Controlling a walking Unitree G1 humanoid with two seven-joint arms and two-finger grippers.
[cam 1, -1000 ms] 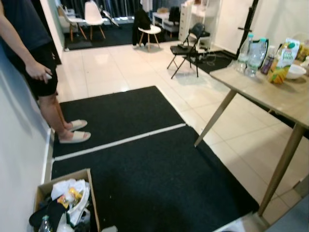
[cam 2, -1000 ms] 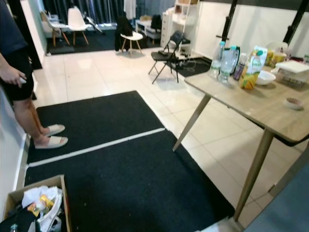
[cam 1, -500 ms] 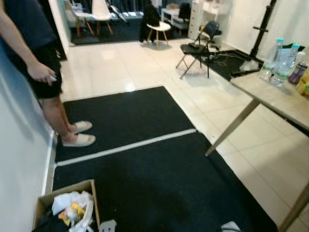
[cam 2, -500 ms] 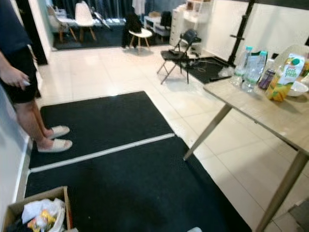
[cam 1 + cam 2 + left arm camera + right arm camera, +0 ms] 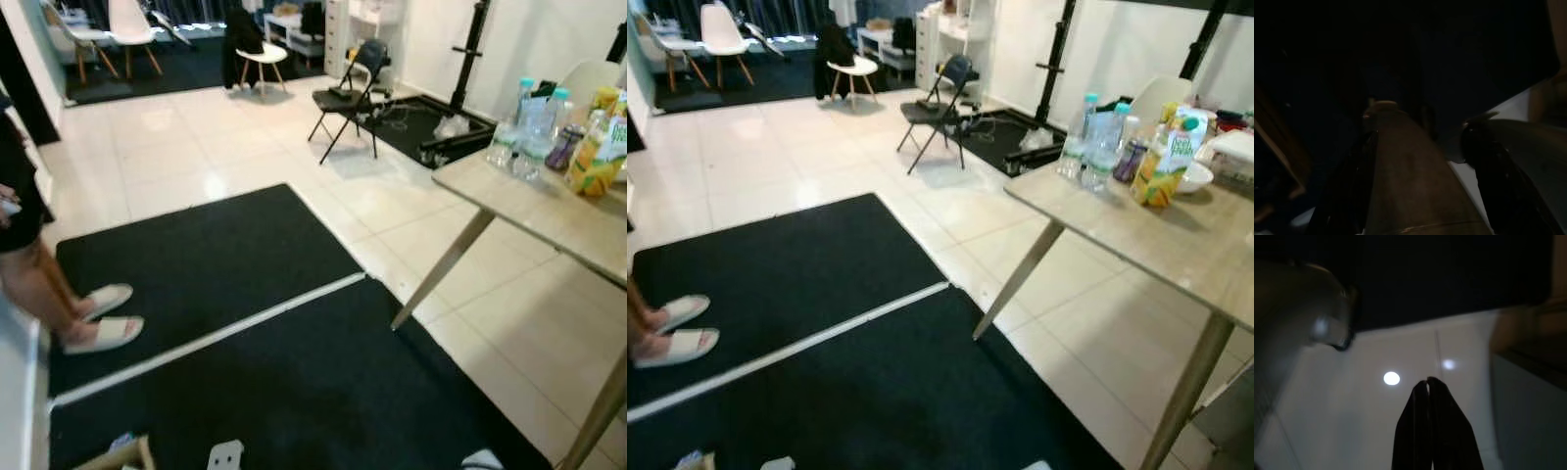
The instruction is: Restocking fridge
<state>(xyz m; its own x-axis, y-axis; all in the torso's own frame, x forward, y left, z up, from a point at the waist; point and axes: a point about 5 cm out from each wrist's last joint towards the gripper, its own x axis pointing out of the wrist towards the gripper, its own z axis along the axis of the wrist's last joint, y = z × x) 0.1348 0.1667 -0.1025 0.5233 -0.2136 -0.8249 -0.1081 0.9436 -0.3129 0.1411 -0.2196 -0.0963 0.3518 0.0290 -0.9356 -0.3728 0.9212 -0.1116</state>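
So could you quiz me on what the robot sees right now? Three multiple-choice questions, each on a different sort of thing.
1. Where does the juice carton stand?
A. on the floor mat
B. on the wooden table, beside the water bottles
C. on the folding chair

2. What colour is the folding chair?
A. black
B. white
C. red

3. How are the right gripper's fingers?
A. spread wide
B. clamped on a bottle
C. closed together, holding nothing

Answers:
1 B, the carton sits on the tabletop next to the bottles.
2 A, its frame and seat are black against the pale tiles.
3 C, the right wrist view shows both black fingers meeting at the tips over the tiled floor.
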